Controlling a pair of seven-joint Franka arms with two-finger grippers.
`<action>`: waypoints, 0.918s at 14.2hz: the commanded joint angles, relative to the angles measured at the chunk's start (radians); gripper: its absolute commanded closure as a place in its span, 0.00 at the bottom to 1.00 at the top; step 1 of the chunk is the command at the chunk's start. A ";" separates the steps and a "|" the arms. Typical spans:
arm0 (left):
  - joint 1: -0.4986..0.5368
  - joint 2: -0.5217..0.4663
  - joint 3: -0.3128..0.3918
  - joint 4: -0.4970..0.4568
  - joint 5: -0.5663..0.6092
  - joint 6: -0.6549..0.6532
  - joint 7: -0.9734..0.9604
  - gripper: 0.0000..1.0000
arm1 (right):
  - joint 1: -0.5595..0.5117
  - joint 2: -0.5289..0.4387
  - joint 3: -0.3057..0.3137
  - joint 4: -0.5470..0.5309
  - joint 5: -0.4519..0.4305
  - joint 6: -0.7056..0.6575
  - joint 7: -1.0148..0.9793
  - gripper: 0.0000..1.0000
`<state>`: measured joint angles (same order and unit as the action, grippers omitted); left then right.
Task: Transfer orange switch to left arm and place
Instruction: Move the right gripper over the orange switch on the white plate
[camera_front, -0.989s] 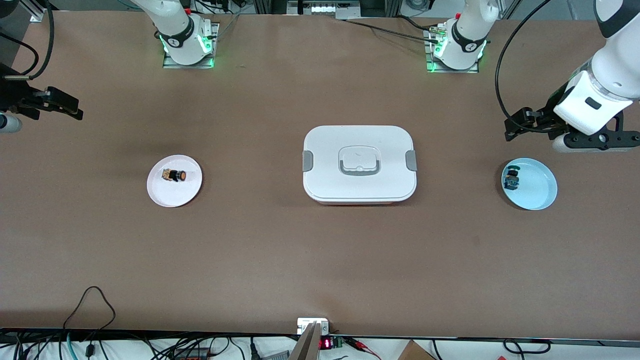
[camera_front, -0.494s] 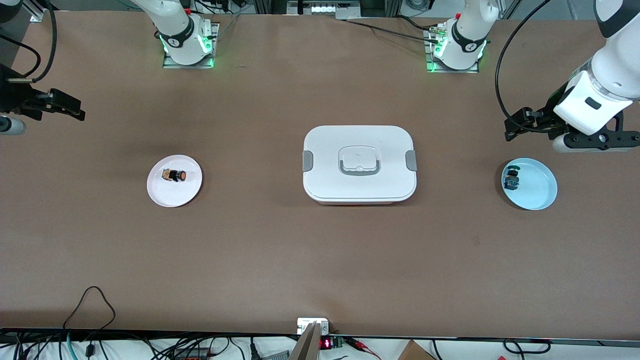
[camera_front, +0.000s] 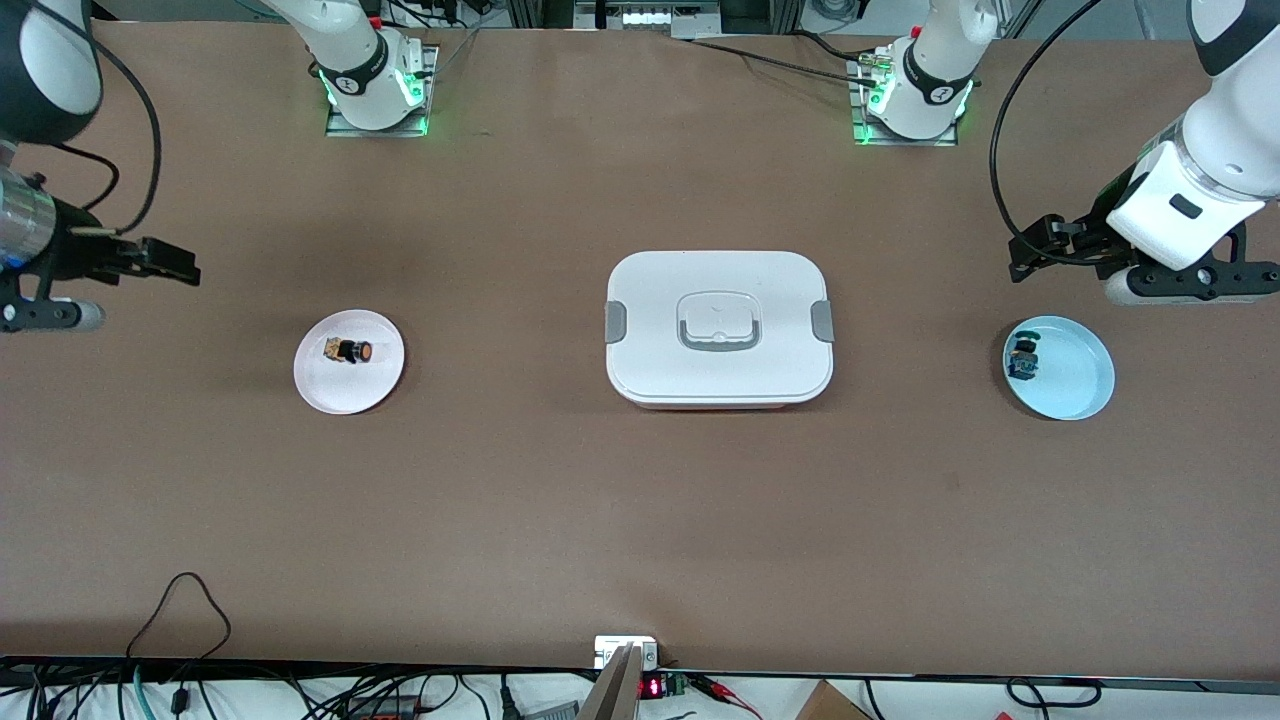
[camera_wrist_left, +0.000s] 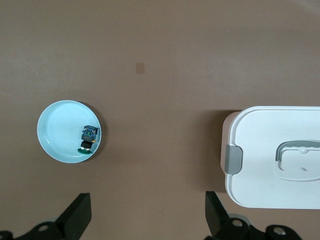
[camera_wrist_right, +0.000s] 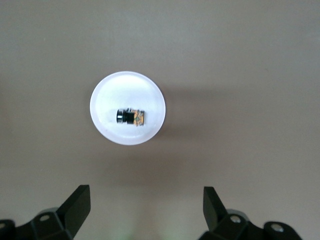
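The orange switch (camera_front: 349, 351), a stubby black cylinder, lies on its side on a smooth round white plate (camera_front: 330, 395) toward the right arm's end of the matte brown bench (camera_front: 500, 500). Its long axis runs along the bench, orange cap seemingly toward the rounded white box (camera_front: 650, 300). Right claw (camera_wrist_right: 145, 207) and left claw (camera_wrist_left: 147, 215) hang spread, empty.

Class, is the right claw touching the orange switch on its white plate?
Apart. The right wrist view shows the open right claw well clear of the switch, bare table between them.
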<state>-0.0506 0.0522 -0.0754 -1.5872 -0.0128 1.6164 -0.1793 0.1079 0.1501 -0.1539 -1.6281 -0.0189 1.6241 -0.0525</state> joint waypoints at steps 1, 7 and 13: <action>-0.002 0.011 -0.001 0.027 0.005 -0.013 -0.009 0.00 | -0.007 0.035 0.002 -0.027 -0.018 0.081 0.006 0.00; -0.002 0.011 -0.001 0.027 0.005 -0.015 -0.008 0.00 | 0.004 0.046 0.005 -0.270 -0.026 0.337 0.013 0.00; 0.000 0.012 -0.001 0.027 0.005 -0.015 -0.006 0.00 | 0.015 0.092 0.011 -0.386 0.031 0.467 0.013 0.00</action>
<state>-0.0506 0.0522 -0.0755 -1.5871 -0.0128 1.6164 -0.1793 0.1135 0.2348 -0.1449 -1.9948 -0.0271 2.0692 -0.0509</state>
